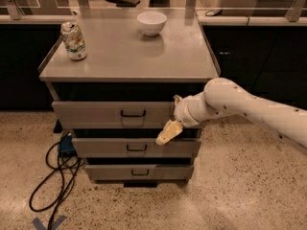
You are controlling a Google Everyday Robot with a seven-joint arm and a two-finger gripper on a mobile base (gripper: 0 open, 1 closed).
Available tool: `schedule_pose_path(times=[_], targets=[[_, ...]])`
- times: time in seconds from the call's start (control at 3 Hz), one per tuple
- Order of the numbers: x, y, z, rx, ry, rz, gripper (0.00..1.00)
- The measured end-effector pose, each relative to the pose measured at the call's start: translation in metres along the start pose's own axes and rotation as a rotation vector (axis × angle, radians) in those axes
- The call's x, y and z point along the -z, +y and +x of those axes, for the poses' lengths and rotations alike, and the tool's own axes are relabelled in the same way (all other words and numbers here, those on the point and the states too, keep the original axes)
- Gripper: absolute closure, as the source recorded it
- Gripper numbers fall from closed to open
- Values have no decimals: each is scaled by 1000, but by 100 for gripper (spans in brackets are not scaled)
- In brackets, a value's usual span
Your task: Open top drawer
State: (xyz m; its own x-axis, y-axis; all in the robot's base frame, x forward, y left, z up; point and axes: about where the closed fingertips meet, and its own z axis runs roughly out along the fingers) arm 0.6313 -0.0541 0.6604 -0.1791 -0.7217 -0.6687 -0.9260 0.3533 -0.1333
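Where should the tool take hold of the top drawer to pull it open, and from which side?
The small dark wire handle centred on the front of the top drawer, approached straight from the front. It is a horizontal bar standing off an otherwise plain face, so closing above and below it likely suits. The tool sits right of it, by the drawer's lower right corner.

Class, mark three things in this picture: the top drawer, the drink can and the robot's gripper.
top drawer (96,115): camera view, plain grey front, left of centre.
can (74,41): camera view, middle of its side.
gripper (165,133): camera view, tan tip just below the top drawer's right end.
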Motion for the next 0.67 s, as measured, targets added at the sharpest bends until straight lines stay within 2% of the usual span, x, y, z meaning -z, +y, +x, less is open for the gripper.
schedule_pose_path(times=[0.33,0.67], targets=[[-5,-1,-1,-1,-1,1,0],[-3,-2,-3,-1,-1,2,19]])
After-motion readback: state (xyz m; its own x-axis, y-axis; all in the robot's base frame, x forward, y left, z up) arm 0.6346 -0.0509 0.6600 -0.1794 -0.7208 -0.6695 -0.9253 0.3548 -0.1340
